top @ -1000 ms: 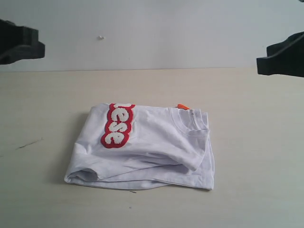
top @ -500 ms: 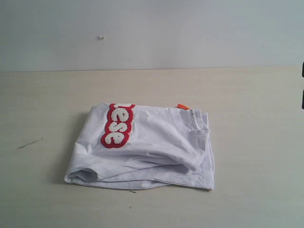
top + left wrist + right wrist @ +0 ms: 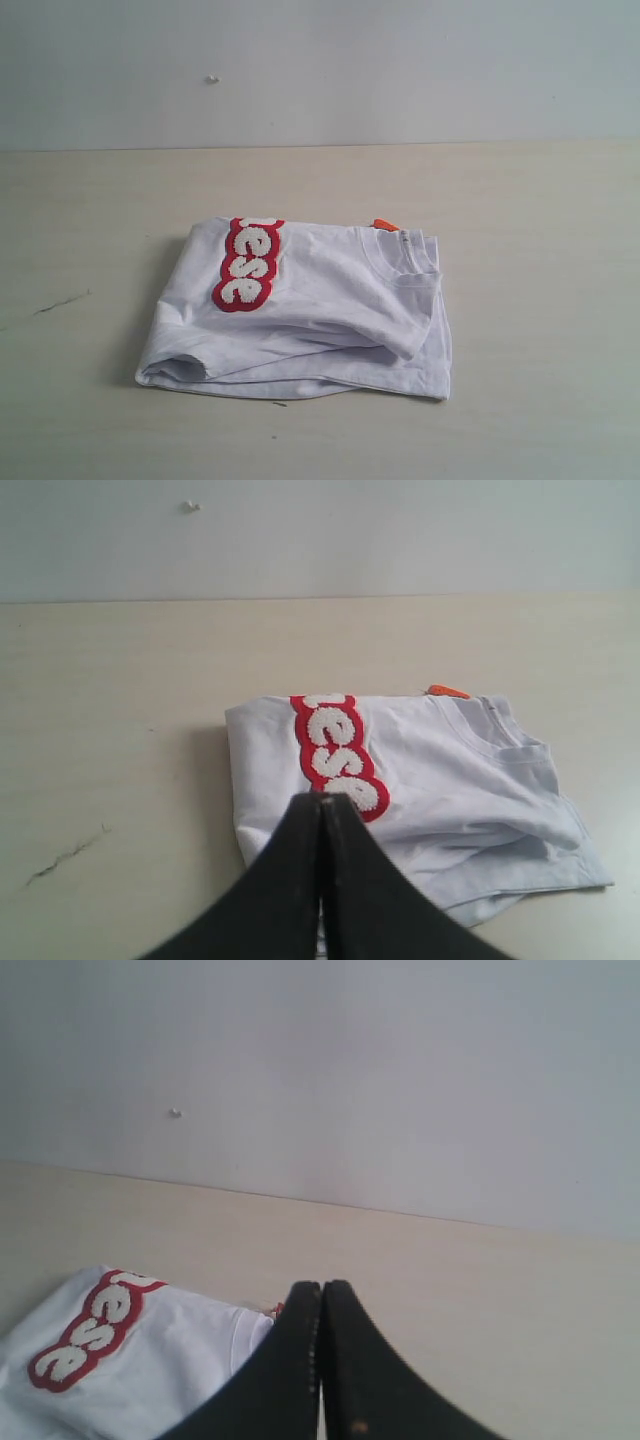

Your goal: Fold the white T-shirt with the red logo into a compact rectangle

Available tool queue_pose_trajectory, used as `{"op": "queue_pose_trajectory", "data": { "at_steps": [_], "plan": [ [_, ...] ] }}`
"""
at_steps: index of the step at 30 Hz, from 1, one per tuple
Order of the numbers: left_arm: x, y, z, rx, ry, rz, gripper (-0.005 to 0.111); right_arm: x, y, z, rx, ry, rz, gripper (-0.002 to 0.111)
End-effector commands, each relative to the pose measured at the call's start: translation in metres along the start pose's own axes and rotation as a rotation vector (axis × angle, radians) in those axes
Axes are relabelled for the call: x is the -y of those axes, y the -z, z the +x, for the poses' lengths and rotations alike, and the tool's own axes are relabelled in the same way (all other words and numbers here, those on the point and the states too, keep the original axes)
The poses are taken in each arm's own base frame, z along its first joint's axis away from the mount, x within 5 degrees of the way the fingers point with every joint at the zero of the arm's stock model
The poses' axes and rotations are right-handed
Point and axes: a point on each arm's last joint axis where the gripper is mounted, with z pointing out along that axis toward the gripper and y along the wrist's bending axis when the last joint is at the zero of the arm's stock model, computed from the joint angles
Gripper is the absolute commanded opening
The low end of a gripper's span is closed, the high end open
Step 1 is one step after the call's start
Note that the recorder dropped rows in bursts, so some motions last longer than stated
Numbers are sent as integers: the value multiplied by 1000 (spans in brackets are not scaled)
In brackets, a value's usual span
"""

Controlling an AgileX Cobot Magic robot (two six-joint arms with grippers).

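Fingers (image 3: 290, 880) withdrawn; white T-shirt (image 3: 300, 310) (folded) seemingly clear beyond them.

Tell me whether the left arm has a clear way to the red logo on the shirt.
Probably yes. The left tool, shut, points toward the red logo, which lies face up on the folded white T-shirt, with nothing between them. It must open first to grip.

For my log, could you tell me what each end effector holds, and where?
Nothing: left end effector and right end effector are both shut and empty.
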Motion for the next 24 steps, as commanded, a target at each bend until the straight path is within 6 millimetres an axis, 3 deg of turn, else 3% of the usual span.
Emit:
{"op": "queue_pose_trajectory", "data": {
  "at_steps": [1,13,18,24],
  "plan": [
    [0,1,1,3,10,-2,0,0,1,1,4,-11,1,0],
    [-1,1,0,17,-2,-10,0,0,1,1,4,-11,1,0],
    [-6,22,-15,237,-2,-92,0,0,1,1,4,-11,1,0],
    [-5,37,-18,313,-11,-109,0,0,1,1,4,-13,1,0]
  ]
}}
